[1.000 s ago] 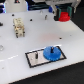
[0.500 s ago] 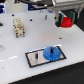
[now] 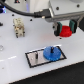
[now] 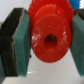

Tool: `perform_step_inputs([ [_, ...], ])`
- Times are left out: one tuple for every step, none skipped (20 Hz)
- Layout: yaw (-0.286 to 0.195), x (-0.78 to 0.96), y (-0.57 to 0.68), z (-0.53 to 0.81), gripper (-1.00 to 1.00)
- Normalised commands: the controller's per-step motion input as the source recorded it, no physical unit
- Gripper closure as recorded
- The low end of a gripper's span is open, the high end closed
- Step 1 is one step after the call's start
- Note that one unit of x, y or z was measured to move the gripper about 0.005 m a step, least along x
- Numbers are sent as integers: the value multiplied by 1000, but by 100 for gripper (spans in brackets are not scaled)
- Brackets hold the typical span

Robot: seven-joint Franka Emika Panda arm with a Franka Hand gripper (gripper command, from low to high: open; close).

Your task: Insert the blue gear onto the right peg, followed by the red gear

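Observation:
The blue gear [image 3: 52,52] lies flat on the black-framed pale plate [image 3: 35,60], at the plate's right end in the exterior view, where the right peg stands; the peg's top shows through the gear's centre hole. The left peg [image 3: 36,53] stands bare. My gripper [image 3: 65,31] is shut on the red gear [image 3: 65,31] and holds it in the air, above and to the exterior view's right of the plate. In the wrist view the red gear [image 4: 48,36] fills the middle between the two teal finger pads [image 4: 22,42].
A small beige and white block figure [image 3: 19,27] stands at the back on the exterior view's left. The white table [image 3: 15,65] carries the plate. Black cables run along the back edge [image 3: 25,14].
The gripper with the red gear has moved from the back towards the plate, lower and nearer the blue gear. The blue gear has not moved.

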Motion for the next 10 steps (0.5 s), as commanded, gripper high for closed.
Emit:
perform_step_inputs([
  [0, 417, -160, 0, 100],
  [0, 374, -174, 0, 100],
  [0, 320, -154, 0, 100],
  [0, 311, -146, -29, 100],
  [0, 317, -191, -54, 100],
  [0, 334, -226, -86, 100],
  [0, 351, -234, -111, 100],
  [0, 354, -246, -111, 100],
  [0, 346, -246, -114, 100],
  [0, 323, -211, -126, 100],
])
